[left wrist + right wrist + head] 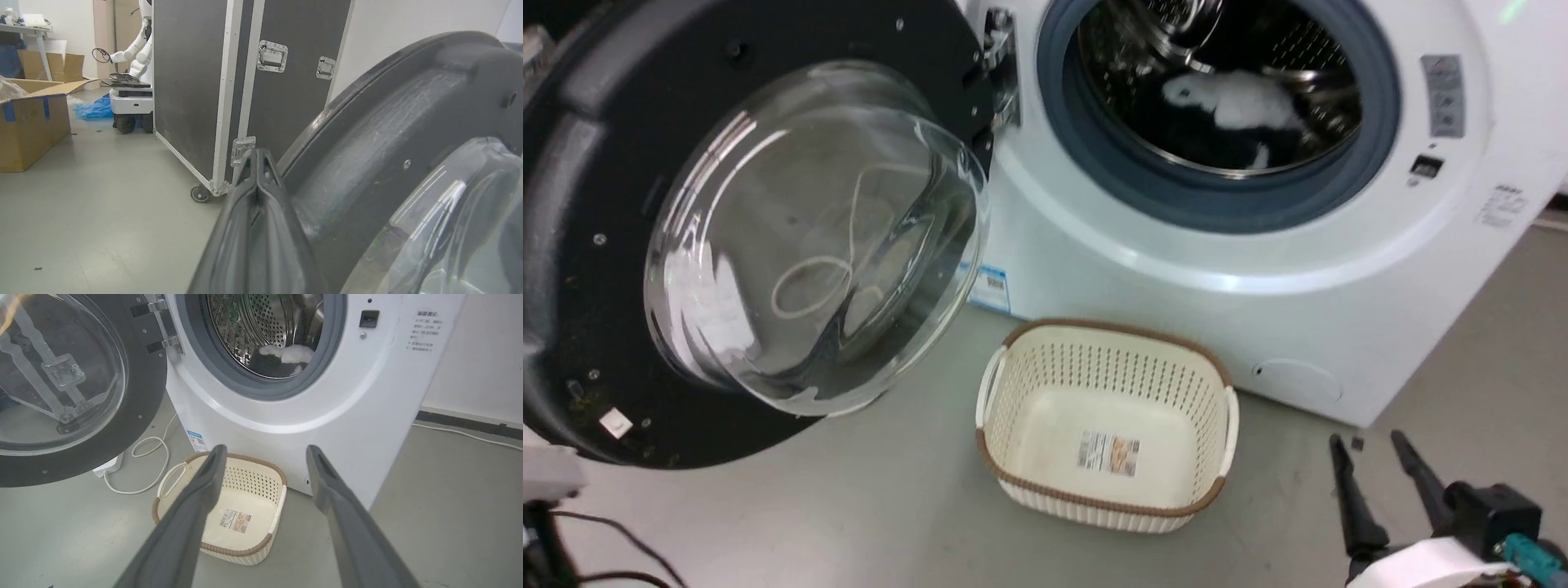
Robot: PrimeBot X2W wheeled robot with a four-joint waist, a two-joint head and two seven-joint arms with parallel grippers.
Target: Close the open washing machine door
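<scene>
Light is bright and even, from overhead; shadows on the floor (890, 506) are faint and soft. White glare streaks cross the washing machine door (809, 237) glass. The head view is slightly soft. Both wrist views bow at the edges. The left gripper (257, 154), close to the lens, is blurred.

Your head view cuts the washing machine door (556, 269) off at left and top. You cannot read the small print on the right-hand label (1500, 204). The grey seal (1094, 155) hides part of the laundry (1241, 102).
</scene>
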